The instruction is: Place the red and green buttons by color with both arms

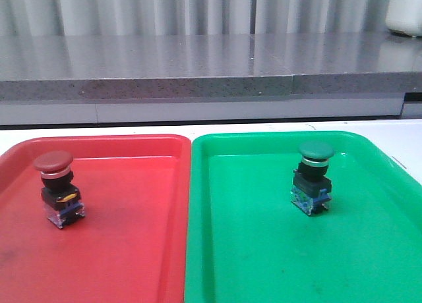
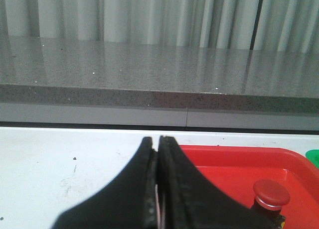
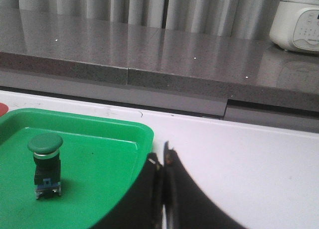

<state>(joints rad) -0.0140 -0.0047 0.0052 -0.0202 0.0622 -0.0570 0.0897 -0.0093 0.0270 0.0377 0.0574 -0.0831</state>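
The red button (image 1: 58,188) stands upright in the red tray (image 1: 132,250), near its left side. It also shows in the left wrist view (image 2: 270,195). The green button (image 1: 314,176) stands upright in the green tray (image 1: 264,263), and shows in the right wrist view (image 3: 46,164). My left gripper (image 2: 158,142) is shut and empty, over the white table beside the red tray's (image 2: 224,164) edge. My right gripper (image 3: 162,157) is shut and empty, beside the green tray's (image 3: 99,159) corner. Neither gripper shows in the front view.
The two trays sit side by side on a white table (image 1: 395,135). A grey stone counter (image 1: 198,66) runs behind the table with curtains beyond. A white appliance (image 3: 296,22) stands on the counter at the far right.
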